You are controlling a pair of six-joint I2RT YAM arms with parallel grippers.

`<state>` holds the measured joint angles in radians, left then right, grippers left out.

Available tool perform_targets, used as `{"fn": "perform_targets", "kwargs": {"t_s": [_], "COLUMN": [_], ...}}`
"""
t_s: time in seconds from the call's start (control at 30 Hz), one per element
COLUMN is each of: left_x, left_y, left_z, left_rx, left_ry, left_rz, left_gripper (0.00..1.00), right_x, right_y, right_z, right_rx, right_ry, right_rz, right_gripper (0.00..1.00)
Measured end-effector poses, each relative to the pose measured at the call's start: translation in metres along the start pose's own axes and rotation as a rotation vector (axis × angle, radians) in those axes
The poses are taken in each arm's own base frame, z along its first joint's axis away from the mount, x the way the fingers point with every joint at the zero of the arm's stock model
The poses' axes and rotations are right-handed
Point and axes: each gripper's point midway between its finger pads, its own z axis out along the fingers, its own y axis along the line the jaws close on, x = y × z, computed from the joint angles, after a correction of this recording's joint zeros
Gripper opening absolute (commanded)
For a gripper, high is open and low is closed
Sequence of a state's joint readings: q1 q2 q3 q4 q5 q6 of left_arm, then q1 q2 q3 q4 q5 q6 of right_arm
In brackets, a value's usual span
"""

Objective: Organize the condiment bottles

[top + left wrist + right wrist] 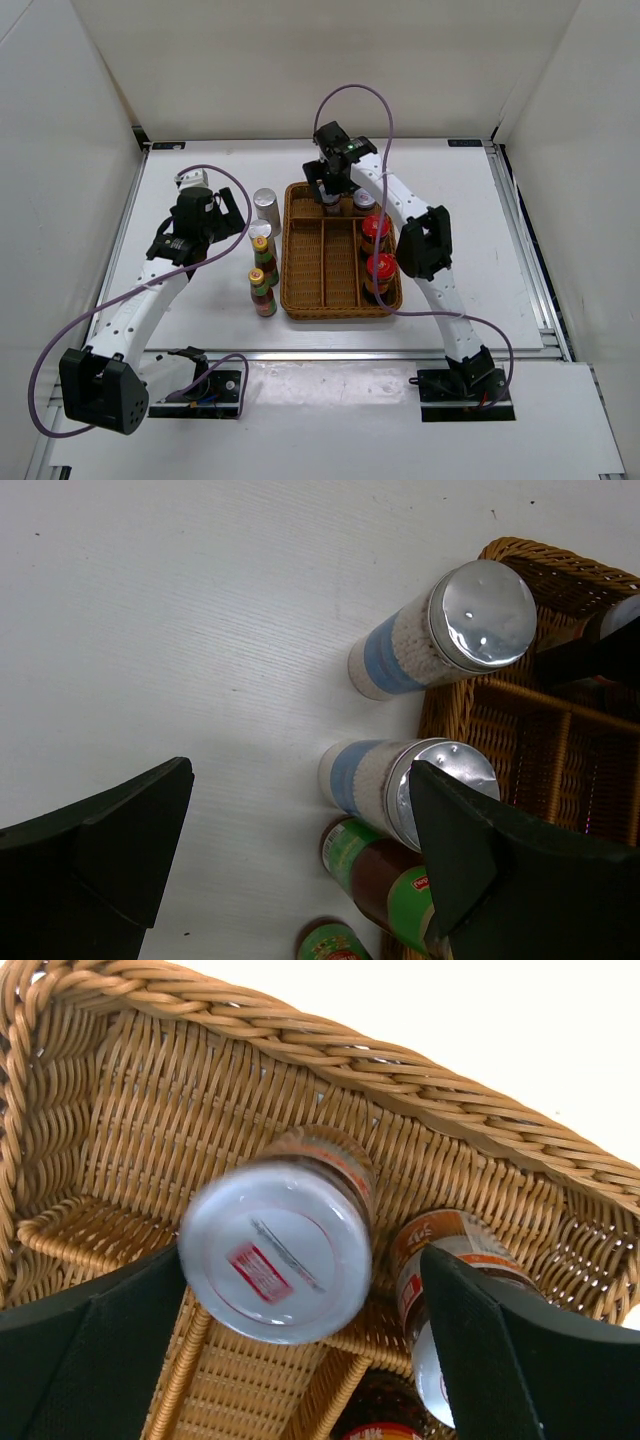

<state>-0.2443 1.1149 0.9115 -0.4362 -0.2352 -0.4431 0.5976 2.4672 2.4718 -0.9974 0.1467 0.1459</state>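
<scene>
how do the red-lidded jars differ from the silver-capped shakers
The red-lidded jars stand inside the wicker tray, in its right-hand compartment; the silver-capped shakers stand on the table left of it. The jars look dark with red lids; the shakers are white-filled with shiny metal caps and a blue band. Both pairs stand upright, one behind the other.

No legible text, red sticker [259, 1272] on grey-lidded jar [290, 1210] blurred, logo [420, 883] on green-labelled bottle [380, 872] too small
</scene>
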Motion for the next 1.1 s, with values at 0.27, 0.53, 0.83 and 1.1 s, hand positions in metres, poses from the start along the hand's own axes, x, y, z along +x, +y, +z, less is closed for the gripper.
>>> {"fn": "perform_targets", "kwargs": {"t_s": [0.27, 0.53, 0.83, 1.1], "left_x": [0.005, 0.003, -0.026, 0.003], "left_y": [0.001, -0.008, -0.049, -0.074], "left_z": [0.003, -0.009, -0.055, -0.051], "left_rx": [-0.009, 0.055, 0.311, 0.421], "left_ry": [0.020, 0.015, -0.128, -0.040], "left_rz": [0.006, 0.043, 0.106, 0.210], "left_gripper": [1.00, 1.00, 0.93, 0.87], "right_x": [-0.028, 0.010, 0.108, 0.154], "right_y": [-0.010, -0.020, -0.010, -0.020], "right_z": [-0.059, -0.272, -0.294, -0.265], "right_rx": [0.101, 0.103, 0.006, 0.061], "right_ry": [-0.130, -0.471, -0.422, -0.270], "right_rz": [-0.005, 0.066, 0.109, 0.108], "right_gripper": [0.99, 0.99, 0.99, 0.99]}}
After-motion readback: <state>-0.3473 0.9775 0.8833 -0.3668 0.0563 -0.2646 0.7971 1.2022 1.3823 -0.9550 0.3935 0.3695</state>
